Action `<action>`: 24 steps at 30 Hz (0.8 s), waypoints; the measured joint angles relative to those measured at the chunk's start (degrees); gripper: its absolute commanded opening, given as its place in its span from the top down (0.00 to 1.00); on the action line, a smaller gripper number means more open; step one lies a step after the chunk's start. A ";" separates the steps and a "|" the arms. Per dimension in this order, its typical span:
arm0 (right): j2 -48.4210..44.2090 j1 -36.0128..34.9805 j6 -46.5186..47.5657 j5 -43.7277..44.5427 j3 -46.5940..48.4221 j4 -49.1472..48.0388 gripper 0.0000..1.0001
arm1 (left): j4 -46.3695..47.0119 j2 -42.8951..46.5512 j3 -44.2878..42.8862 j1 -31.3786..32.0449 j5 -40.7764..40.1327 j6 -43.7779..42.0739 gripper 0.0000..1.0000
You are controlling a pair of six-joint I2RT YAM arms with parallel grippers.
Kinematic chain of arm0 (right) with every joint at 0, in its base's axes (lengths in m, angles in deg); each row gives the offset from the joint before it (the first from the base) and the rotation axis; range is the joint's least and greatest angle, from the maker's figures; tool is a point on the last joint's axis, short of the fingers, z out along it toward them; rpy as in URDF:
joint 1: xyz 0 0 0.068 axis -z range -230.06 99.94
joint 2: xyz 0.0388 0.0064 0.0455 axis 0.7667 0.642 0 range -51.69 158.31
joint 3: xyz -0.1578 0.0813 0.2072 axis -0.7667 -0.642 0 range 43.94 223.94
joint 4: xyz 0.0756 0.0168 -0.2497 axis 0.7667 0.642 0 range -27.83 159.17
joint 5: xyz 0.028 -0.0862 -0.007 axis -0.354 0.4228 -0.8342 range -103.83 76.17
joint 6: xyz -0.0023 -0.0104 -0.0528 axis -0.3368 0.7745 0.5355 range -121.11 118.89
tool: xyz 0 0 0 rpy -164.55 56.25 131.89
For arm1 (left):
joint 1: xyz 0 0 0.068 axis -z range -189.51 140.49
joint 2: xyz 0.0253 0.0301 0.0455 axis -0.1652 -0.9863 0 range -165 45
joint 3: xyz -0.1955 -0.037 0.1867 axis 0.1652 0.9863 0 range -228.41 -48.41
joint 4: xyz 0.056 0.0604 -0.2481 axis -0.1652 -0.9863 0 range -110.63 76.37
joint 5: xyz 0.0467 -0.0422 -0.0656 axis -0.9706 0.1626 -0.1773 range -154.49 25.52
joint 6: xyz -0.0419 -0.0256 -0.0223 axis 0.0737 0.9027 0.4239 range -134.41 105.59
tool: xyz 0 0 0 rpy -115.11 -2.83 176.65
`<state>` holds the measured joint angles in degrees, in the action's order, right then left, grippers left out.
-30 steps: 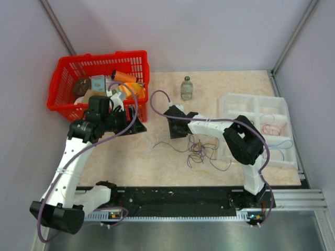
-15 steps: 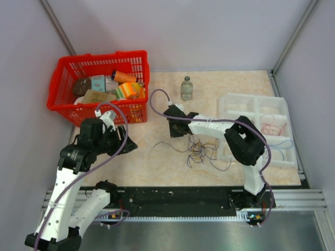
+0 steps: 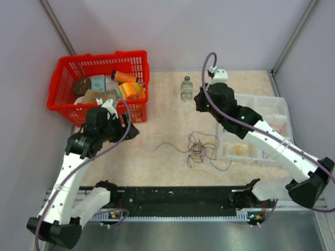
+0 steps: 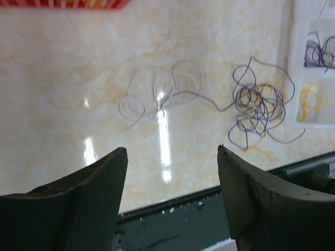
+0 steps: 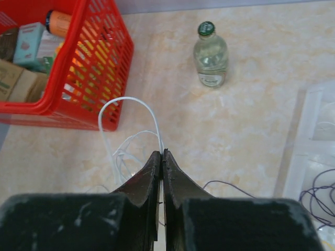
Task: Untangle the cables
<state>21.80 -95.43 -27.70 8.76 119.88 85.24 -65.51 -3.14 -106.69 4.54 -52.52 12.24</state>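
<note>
The cables (image 3: 201, 149) lie as a tangle of dark purple and yellow wires mid-table, also in the left wrist view (image 4: 259, 107). A dark thin wire (image 4: 162, 97) trails left from the tangle. My right gripper (image 3: 199, 103) is raised near the bottle. Its jaws (image 5: 162, 152) are shut on a white wire (image 5: 128, 99) that loops up from the tips and hangs down toward the table. My left gripper (image 3: 132, 133) is open and empty (image 4: 172, 149), over the table left of the tangle.
A red basket (image 3: 99, 104) full of items stands at the back left, also in the right wrist view (image 5: 112, 68). A glass bottle (image 3: 187, 88) (image 5: 211, 55) stands at the back centre. A white compartment tray (image 3: 272, 97) at right holds separate red, yellow and purple wire loops.
My right arm swung up and back from beside the tangle to near the bottle, with the white wire in its jaws. My left arm barely moved.
</note>
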 measured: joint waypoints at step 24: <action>-4.24 45.38 0.00 -2.12 6.54 18.88 1.00 | 28.13 -12.41 -4.48 25.00 -6.64 -17.18 0.32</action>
<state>17.56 -50.05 -27.70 6.64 126.42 104.12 -37.38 -15.55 -111.17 29.54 -59.16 -4.94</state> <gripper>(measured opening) 0.007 0.707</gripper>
